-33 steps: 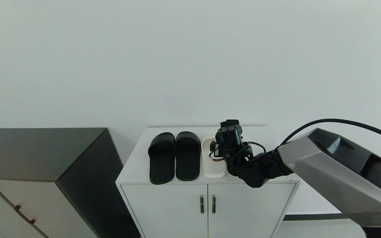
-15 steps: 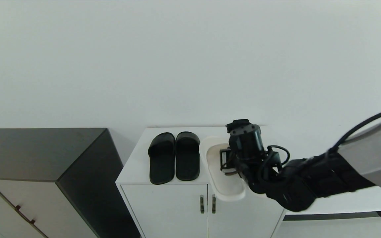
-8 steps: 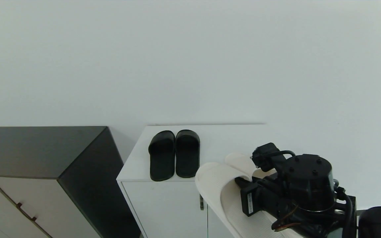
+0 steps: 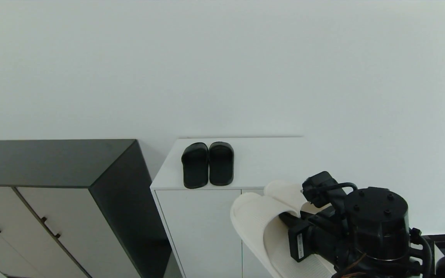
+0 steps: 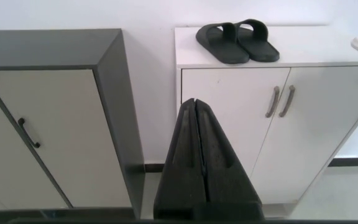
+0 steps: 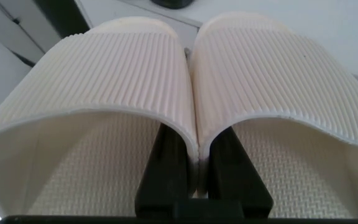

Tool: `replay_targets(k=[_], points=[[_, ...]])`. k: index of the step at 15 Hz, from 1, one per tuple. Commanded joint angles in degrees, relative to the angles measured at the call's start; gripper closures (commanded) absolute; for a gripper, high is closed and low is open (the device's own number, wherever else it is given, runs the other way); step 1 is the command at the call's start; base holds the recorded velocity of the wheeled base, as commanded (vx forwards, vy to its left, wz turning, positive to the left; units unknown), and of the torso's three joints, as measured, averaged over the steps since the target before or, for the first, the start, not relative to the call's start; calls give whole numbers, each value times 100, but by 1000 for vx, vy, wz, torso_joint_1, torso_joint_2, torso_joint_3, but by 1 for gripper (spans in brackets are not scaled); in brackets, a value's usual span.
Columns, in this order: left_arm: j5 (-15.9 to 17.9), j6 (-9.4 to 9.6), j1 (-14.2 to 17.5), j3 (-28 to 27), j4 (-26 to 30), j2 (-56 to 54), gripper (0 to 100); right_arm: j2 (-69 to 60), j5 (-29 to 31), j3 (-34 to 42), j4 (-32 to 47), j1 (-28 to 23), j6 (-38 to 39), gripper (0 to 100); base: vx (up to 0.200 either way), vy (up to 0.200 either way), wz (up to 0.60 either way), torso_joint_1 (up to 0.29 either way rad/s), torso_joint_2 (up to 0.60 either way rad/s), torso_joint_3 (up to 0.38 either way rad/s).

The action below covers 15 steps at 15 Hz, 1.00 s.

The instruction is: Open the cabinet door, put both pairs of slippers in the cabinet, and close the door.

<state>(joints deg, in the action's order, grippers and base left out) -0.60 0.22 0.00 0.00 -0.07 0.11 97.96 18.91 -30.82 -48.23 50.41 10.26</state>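
My right pincer (image 6: pixel 194 149) grips both white slippers (image 4: pixel 257 224) together, in front of the shut cabinet door (image 4: pixel 203 227). The black slippers (image 4: pixel 208 164) sit on top, at eleven o'clock. I should squeeze tight while my empty, closed left pincer (image 5: pixel 195 112) pulls a handle (image 5: pixel 272 101).

White slippers (image 4: pixel 259 222) lifted off cabinet top (image 4: pixel 272 162), no longer beside black slippers (image 4: pixel 208 164). Right gripper (image 6: pixel 194 177), clamped on both inner edges, has drawn them back before cabinet doors (image 4: pixel 199 227). Head camera has shifted.
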Motion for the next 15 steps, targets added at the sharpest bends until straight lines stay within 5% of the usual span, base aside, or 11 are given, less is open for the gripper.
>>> replay_targets(k=[1,5,6,15], points=[[-2,4,0,0,-1,-2,100,12,-1,50,-55,-13,2,100,0,0,0,0,0,0],[16,31,0,0,-1,-2,100,30,-1,85,-55,-5,-7,100,0,0,0,0,0,0],[16,31,0,0,-1,-2,0,39,-1,102,-55,-5,-7,100,0,0,0,0,0,0],[16,13,0,0,-1,-2,0,109,-1,225,-170,4,-77,100,0,0,0,-135,311,170]])
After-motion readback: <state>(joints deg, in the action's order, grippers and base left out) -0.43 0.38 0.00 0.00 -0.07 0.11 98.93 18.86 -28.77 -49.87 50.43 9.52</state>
